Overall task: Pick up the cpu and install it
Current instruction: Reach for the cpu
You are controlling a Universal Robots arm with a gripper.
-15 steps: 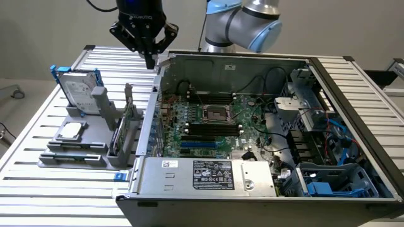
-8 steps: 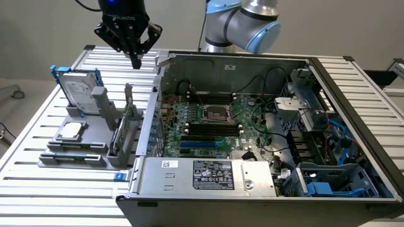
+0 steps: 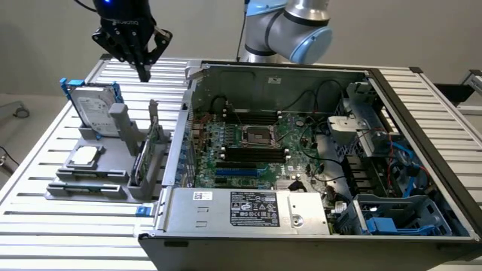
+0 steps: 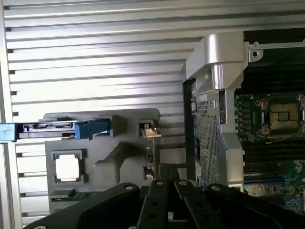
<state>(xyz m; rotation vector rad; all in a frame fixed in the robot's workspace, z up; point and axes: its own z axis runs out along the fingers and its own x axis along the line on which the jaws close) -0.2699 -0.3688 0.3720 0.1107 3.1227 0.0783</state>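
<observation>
cpu [image 3: 87,155]: we see it lying flat in its pocket of the grey holder tray [image 3: 98,197], on the exterior view's left, untouched.
gripper [image 3: 143,74]: fingers pinched shut, nothing held, hovering high over the tray and well apart from the chip.
step: we'd call it the approach to the pick. It needs the fingers spread and lowered over the chip.
motherboard socket [image 3: 256,135]: looks empty to us.

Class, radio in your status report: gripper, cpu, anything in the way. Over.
Black gripper shut, empty, raised by grey plastic parts tray. Small silver square cpu lying in tray, untouched. Nothing on top of it.
</observation>
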